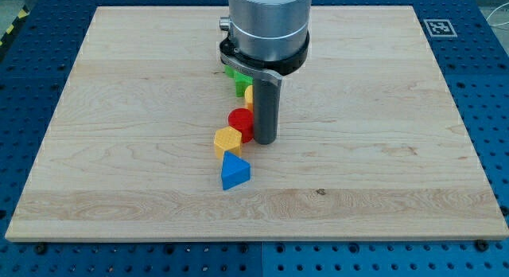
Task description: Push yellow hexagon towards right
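Note:
The yellow hexagon (227, 140) lies near the middle of the wooden board (119, 110). A red round block (240, 122) touches its upper right side. My tip (265, 141) rests on the board just right of the red block and a little right of the yellow hexagon. A blue triangle (234, 172) lies just below the hexagon. A yellow block (249, 95) and a green block (238, 78) sit above the red one, partly hidden by the arm.
The arm's grey body (267, 26) hangs over the board's top middle and hides part of the block line. A black-and-white marker tag (438, 27) sits at the board's top right corner. Blue perforated table surrounds the board.

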`<state>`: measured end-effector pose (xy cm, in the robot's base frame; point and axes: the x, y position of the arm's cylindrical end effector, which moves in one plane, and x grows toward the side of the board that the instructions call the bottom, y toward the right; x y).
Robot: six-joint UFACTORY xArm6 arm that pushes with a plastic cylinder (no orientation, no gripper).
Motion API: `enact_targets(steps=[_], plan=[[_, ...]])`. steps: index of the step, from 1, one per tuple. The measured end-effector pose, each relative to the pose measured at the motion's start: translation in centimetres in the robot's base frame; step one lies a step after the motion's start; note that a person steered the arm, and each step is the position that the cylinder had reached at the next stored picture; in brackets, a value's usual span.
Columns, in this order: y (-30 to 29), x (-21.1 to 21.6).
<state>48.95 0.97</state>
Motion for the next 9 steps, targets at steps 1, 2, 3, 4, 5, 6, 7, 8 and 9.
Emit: enact_targets(steps=[1, 2, 3, 4, 5, 6, 7, 8, 9], plan=[[3.2, -0.3], [7.5, -0.3], [8.3, -0.3], [8.3, 1.1], [8.3, 5.9], [8.3, 4.1], [8.3, 0.8], [8.3, 0.8], [8.3, 2.4]])
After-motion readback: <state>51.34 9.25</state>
